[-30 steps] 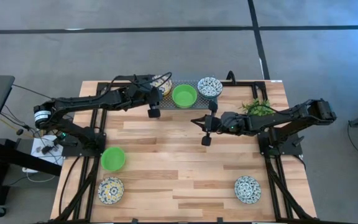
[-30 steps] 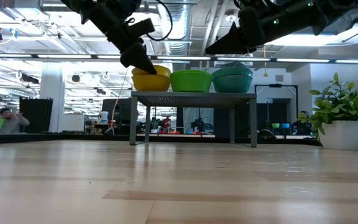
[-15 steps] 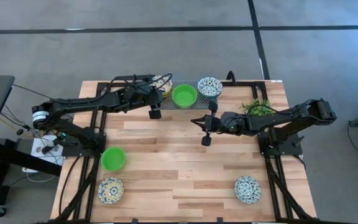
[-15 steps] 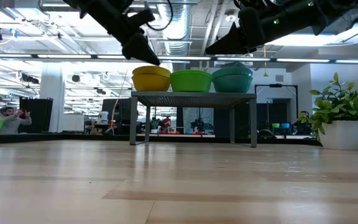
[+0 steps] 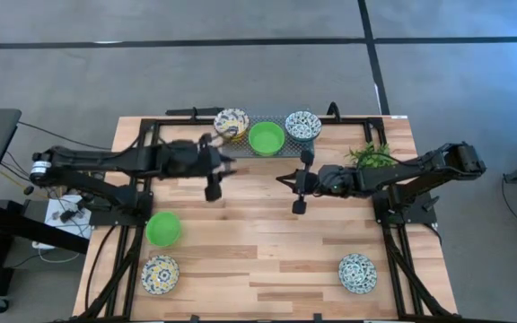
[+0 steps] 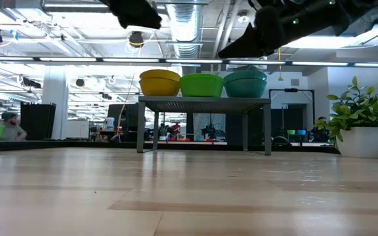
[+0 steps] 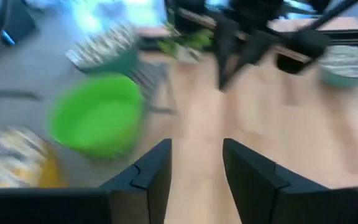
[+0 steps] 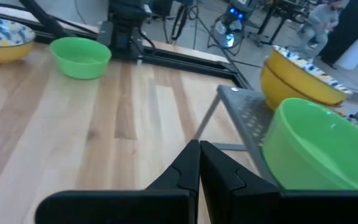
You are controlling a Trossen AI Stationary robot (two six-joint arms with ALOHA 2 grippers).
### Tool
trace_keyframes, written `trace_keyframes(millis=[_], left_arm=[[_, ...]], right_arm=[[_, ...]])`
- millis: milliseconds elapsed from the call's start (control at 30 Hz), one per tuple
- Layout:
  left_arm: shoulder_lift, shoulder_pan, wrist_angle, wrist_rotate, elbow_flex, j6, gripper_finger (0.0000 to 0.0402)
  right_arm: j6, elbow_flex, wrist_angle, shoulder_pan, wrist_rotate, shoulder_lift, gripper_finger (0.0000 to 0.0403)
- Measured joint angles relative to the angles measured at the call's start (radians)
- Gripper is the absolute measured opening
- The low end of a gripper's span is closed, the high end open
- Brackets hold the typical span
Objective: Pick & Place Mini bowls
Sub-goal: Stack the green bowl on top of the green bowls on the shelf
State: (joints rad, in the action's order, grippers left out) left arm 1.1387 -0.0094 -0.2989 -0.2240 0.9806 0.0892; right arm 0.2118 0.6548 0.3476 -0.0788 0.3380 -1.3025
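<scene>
Left gripper [image 5: 210, 191]: fingers apart, empty, beside rack [image 5: 267, 136]. Right gripper [image 5: 298, 205]: fingers together, mid-table. Risk: a careless swing nudging the yellow bowl [image 5: 231, 122] off.

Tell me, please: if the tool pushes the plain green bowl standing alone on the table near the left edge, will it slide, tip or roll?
The green bowl would probably slide rather than roll: it sits upright on its base on the smooth wooden table. It looks empty and thin-walled, so likely light. A push high on its flared rim might tip it; low on the wall seems safer.
</scene>
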Motion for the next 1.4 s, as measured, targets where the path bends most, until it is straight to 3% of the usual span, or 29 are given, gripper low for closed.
trace_keyframes(millis=[133,367,600,900,1133,1400], left_arm=[[-0.003,-0.127,-0.119,0.004,0.000,-0.189,0.0138],[-0.002,-0.386,-0.358,0.050,0.000,-0.644,0.0137],[0.019,-0.583,-0.496,0.013,0.000,-0.934,0.0134],[0.107,-0.628,-0.781,-0.004,-0.002,-1.263,0.0134],[0.178,-0.623,-0.780,0.180,-0.100,-1.595,0.0134],[0.202,-0.622,-0.758,0.168,-0.162,-1.639,0.0134]], right_arm=[[-0.030,0.000,-0.009,-0.031,-0.003,0.000,0.0006],[-0.058,0.000,-0.051,-0.081,-0.139,-0.001,0.0009],[-0.071,-0.002,-0.062,-0.135,-0.157,-0.017,0.0069],[-0.072,0.000,-0.015,-0.153,-0.156,-0.060,0.0164],[-0.072,0.000,-0.022,-0.148,-0.154,-0.063,0.0196],[-0.072,0.000,-0.020,-0.148,-0.154,-0.063,0.0200]])
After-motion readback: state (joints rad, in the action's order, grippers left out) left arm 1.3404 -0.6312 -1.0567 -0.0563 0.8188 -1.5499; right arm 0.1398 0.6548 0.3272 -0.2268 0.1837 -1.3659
